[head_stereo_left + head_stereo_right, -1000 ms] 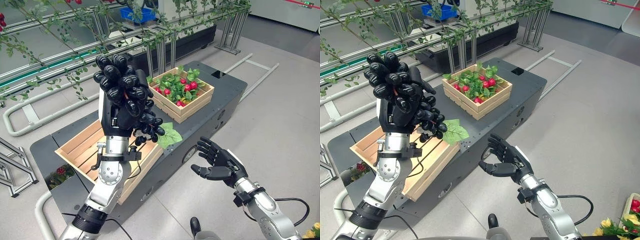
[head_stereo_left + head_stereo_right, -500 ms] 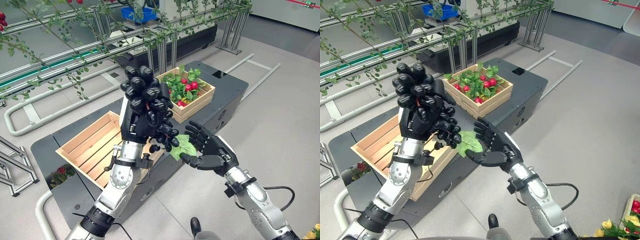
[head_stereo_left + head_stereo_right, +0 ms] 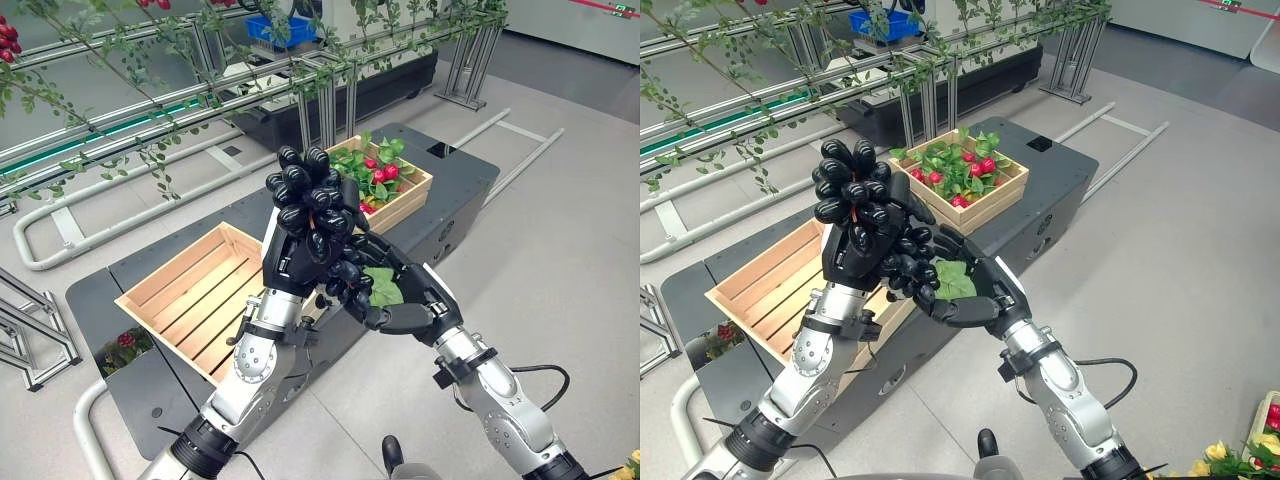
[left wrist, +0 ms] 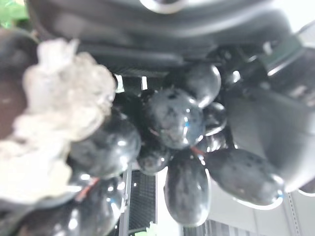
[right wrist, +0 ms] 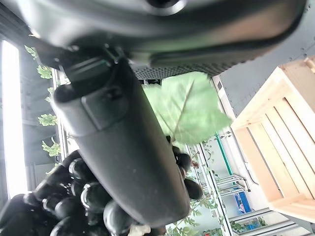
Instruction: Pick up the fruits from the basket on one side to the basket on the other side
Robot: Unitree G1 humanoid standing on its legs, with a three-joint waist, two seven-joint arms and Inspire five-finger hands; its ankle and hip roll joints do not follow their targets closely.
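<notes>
A bunch of black grapes (image 3: 312, 192) with a green leaf (image 3: 386, 288) is held up in the air, my left hand (image 3: 288, 262) shut on it. The bunch hangs over the front edge of the dark platform (image 3: 452, 190), between the two wooden baskets. My right hand (image 3: 418, 306) lies open just beneath the lower grapes, fingers spread under the leaf and touching it. In the left wrist view the grapes (image 4: 178, 120) sit right against the palm. The right wrist view has the leaf (image 5: 189, 109) and grapes (image 5: 93, 196) past its thumb. The left basket (image 3: 170, 292) holds nothing. The right basket (image 3: 408, 195) holds red fruits among leaves.
Metal rails with green vines (image 3: 150, 95) run along the back, with a blue bin (image 3: 275, 28) behind them. Red flowers (image 3: 122, 342) sit low beside the platform's left end. Bare grey floor (image 3: 560, 250) lies to the right.
My left hand has carried the grape bunch rightward, off the left basket. My right hand has risen and moved left until it lies under the bunch and leaf.
</notes>
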